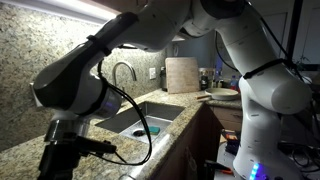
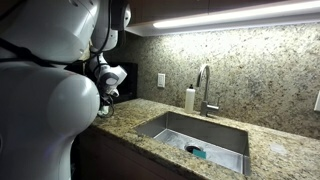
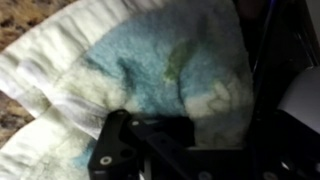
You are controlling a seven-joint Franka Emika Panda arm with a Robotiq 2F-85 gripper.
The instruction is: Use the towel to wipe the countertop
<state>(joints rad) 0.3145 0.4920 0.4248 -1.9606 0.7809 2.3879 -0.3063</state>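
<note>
Hand [image 3: 148, 142] w/ tips hidden; towel [image 3: 165, 62] blurry

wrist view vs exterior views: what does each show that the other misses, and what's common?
Wrist view only: a close look at the towel, white with blue patches, filling most of the frame. Exterior views only: the sink, faucet, soap bottle, a board leaning on the backsplash, and the robot arm. Shared: the towel and the speckled granite countertop, just a corner of it in the wrist view.
</note>
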